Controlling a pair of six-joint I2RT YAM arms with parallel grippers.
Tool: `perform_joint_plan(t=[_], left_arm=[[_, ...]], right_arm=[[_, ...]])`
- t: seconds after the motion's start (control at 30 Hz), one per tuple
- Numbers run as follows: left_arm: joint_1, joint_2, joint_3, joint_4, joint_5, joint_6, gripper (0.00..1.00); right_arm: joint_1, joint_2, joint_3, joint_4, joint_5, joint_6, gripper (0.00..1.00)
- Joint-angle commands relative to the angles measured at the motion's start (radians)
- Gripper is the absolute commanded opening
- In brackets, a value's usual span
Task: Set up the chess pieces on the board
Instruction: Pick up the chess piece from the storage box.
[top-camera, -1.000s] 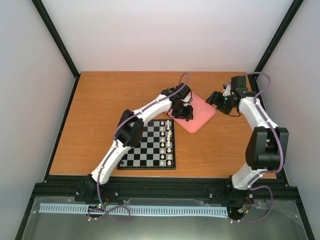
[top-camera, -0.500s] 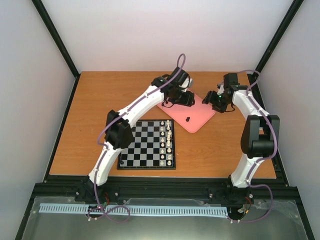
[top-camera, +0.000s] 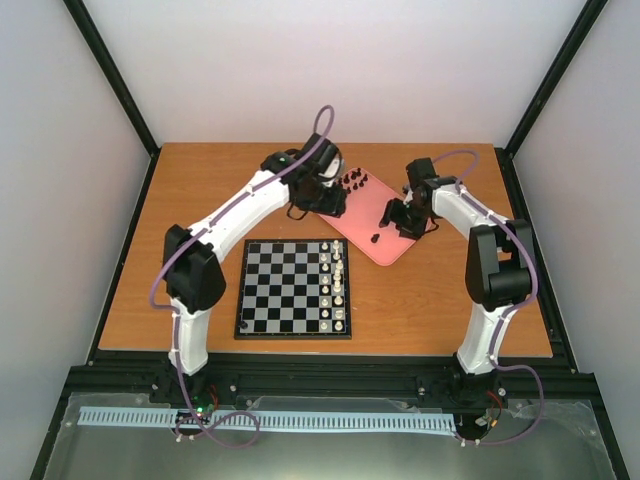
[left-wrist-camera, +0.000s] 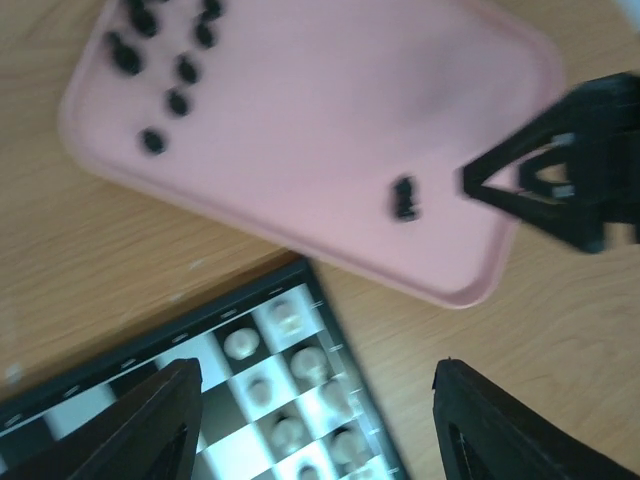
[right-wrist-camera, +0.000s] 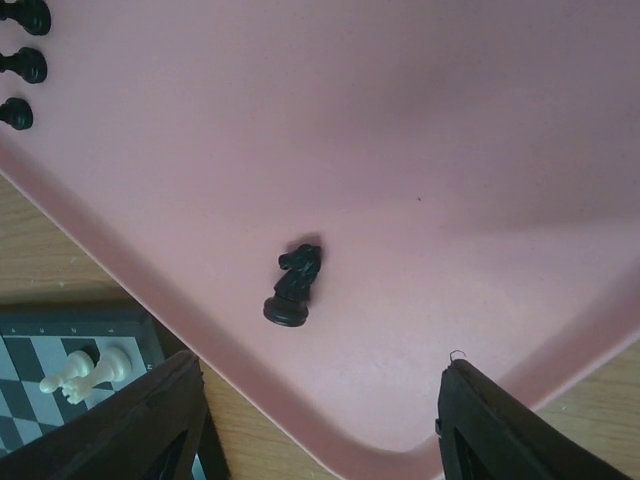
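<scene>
Wood table (top-camera: 200, 200) carries it all; its near edge is cut by the black frame. L arm (top-camera: 235, 205) and R arm (top-camera: 480, 225) both reach in toward the far middle.

Board (top-camera: 290, 290) lies flat near centre. It's whole in the top view; wrist views catch only a corner. Pink tray (top-camera: 372, 205) sits just beyond the board's far-R corner, turned diagonal, w/ its R part hidden under the R arm's wrist.

L gripper (left-wrist-camera: 310, 430) hangs by the tray's L corner. Claw released, fingers wide, nothing btwn; only blurred tips show. R gripper (right-wrist-camera: 320, 420) is over the tray's R side, claw likewise released and empty, tips cut off at the frame bottom.

White pcs (top-camera: 335, 285) fill the board's two R columns; types too small to tell. Black pcs (top-camera: 355, 182) cluster in the tray's far corner. Count is unclear: they're smeared in the L wrist view, and three sit at the R wrist frame's edge. One black knight (right-wrist-camera: 295, 285) lies on its side alone on the tray, just ahead of the R gripper's fingers, untouched.
</scene>
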Motion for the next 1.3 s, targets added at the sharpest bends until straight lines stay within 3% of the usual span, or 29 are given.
perform_joint_plan(t=[0.0,0.2,0.47,0.77,1.1,1.27], left_arm=[[0.078,-0.119,-0.114,0.015,-0.055,0.015,0.66],[0.104,-0.166,-0.159,0.035,-0.047,0.024,0.66],[0.104,-0.197,-0.226,0.063,-0.026,0.027,0.66],[0.105,-0.214,-0.269,0.075,-0.023,0.035,0.66],[0.105,-0.216,-0.295,0.087,-0.015,0.037,0.66],[0.104,-0.216,-0.301,0.091,-0.015,0.039,0.66]], right_arm=[[0.062,0.017,-0.002,0.028,0.079,0.079,0.74],[0.119,0.064,0.008,0.052,0.129,0.126,0.72],[0.144,0.099,0.012,0.056,0.208,0.205,0.59],[0.167,0.149,0.053,0.036,0.226,0.195,0.52],[0.184,0.143,0.051,0.022,0.254,0.210,0.38],[0.188,0.138,0.051,0.016,0.262,0.208,0.37]])
